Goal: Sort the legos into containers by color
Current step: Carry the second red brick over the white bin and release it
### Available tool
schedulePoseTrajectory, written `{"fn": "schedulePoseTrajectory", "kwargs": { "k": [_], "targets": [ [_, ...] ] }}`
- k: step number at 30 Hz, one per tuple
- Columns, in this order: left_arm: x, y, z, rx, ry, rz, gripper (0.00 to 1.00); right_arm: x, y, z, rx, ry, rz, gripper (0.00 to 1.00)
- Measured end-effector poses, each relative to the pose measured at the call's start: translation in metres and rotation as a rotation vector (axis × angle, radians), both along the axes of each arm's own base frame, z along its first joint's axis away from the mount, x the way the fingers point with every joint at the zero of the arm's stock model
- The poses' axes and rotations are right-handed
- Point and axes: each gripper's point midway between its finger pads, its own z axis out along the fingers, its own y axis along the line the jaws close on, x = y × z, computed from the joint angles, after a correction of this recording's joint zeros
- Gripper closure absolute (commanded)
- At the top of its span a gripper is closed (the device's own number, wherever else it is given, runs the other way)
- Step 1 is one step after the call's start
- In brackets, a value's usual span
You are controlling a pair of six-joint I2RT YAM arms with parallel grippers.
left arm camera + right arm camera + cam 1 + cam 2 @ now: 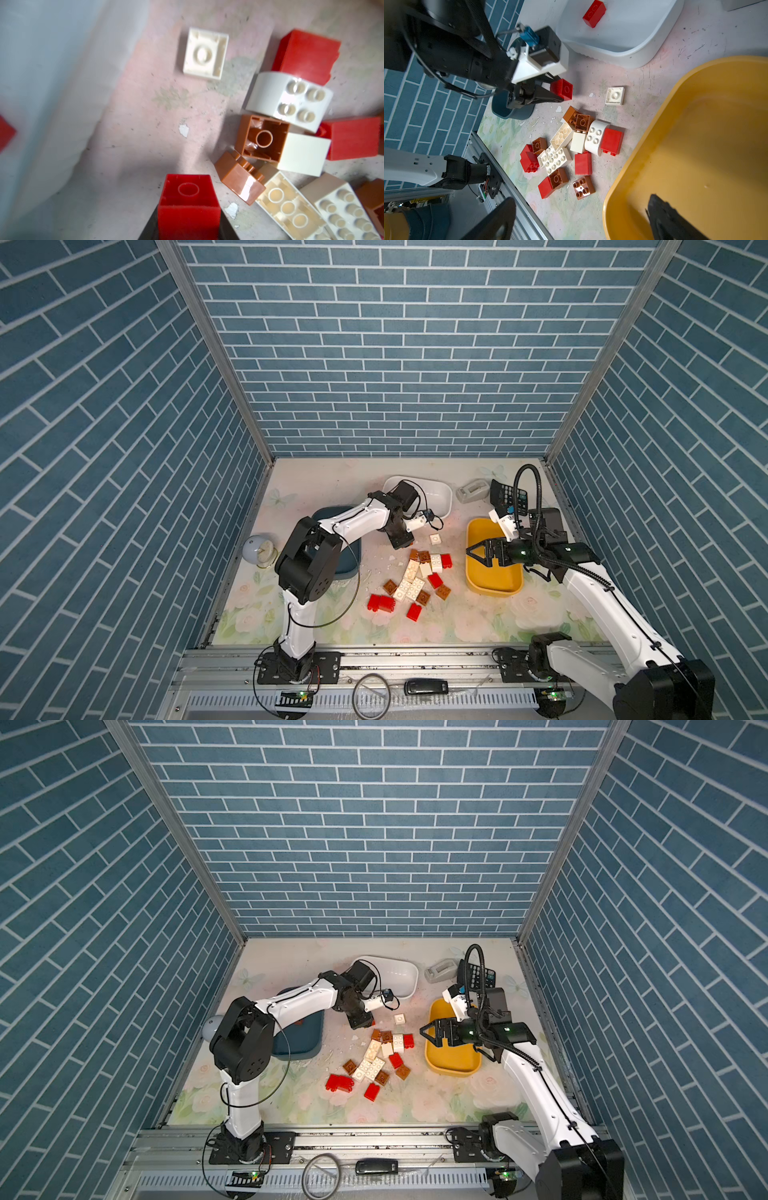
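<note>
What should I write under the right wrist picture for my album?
Left tool pinching a red lego near the white tub, with mixed legos heaped beside the yellow tub.

No legible text, label, brand or number; calculator point(508, 497) keys too small to read.

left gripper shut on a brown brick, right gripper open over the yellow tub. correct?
Not quite. The brick clamped in the left gripper is red, not brown; the right wrist view shows it plainly between the jaws. The rest holds: the right gripper is open over the yellow tub.
</note>
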Motion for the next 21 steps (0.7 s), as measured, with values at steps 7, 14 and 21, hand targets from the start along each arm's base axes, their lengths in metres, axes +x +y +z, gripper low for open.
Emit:
{"fn": "schedulePoseTrajectory", "kwargs": {
  "k": [7, 14, 21],
  "targets": [
    [0.058, -0.021, 0.086, -0.158, -0.160, 0.131, 0.73, 0.005, 0.001, 0.002, -0.001, 0.002, -0.001, 0.01],
    [0.124, -0.028, 0.097, -0.233, -0.213, 0.314, 0.72, 0.007, 0.000, 0.002, -0.001, 0.000, -0.006, 0.01],
    [0.152, -0.023, 0.026, -0.142, -0.140, 0.453, 0.71, 0.008, -0.002, 0.002, -0.001, 0.000, -0.014, 0.01]
  ]
}}
